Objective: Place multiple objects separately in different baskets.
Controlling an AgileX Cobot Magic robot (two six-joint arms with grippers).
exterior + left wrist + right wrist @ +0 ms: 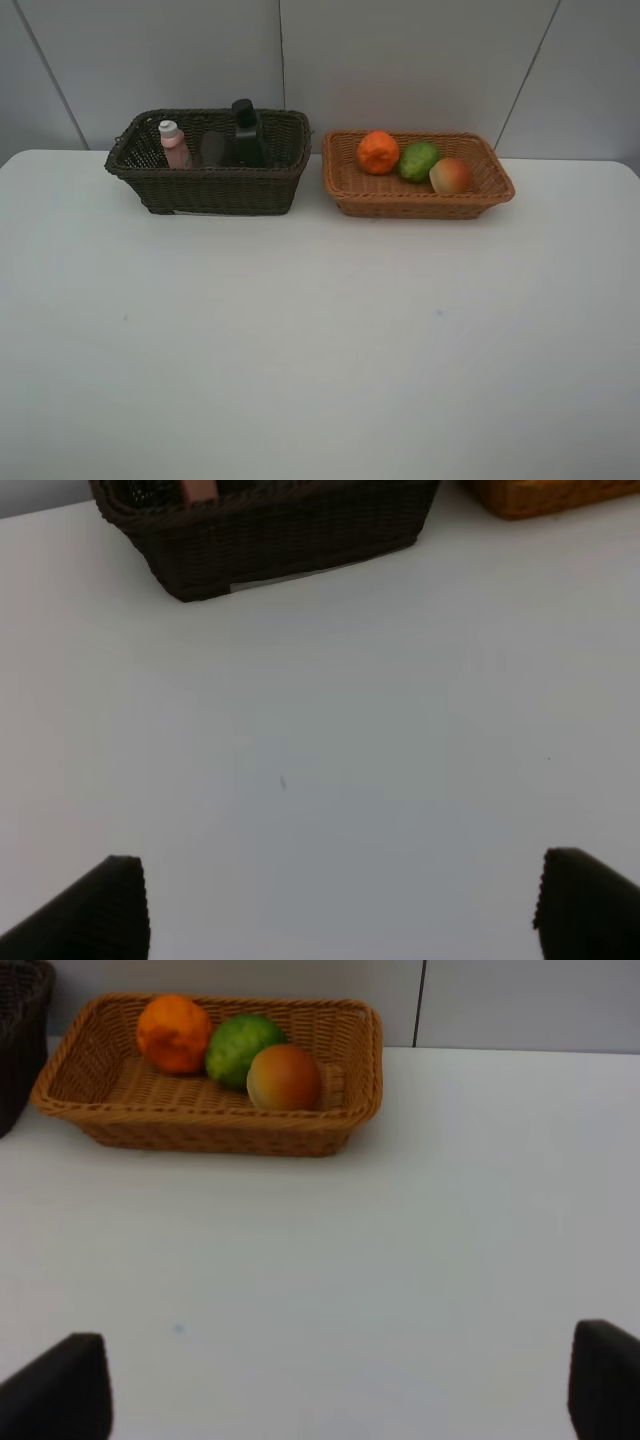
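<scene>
White counter (300, 340), baskets side by side along its far edge. Dark brown basket (215, 185) toward the far left: holds pink white-capped bottle (173, 145), dark rounded object, dark pump bottle (246, 135), all upright. Light tan basket (415, 195) just beside it, to the right: orange (378, 152), green fruit (418, 160), red-orange fruit (450, 176) in a row, touching. Left claw (340, 905) spread wide, empty, above bare counter. Right claw (340, 1390) likewise wide, empty.
</scene>
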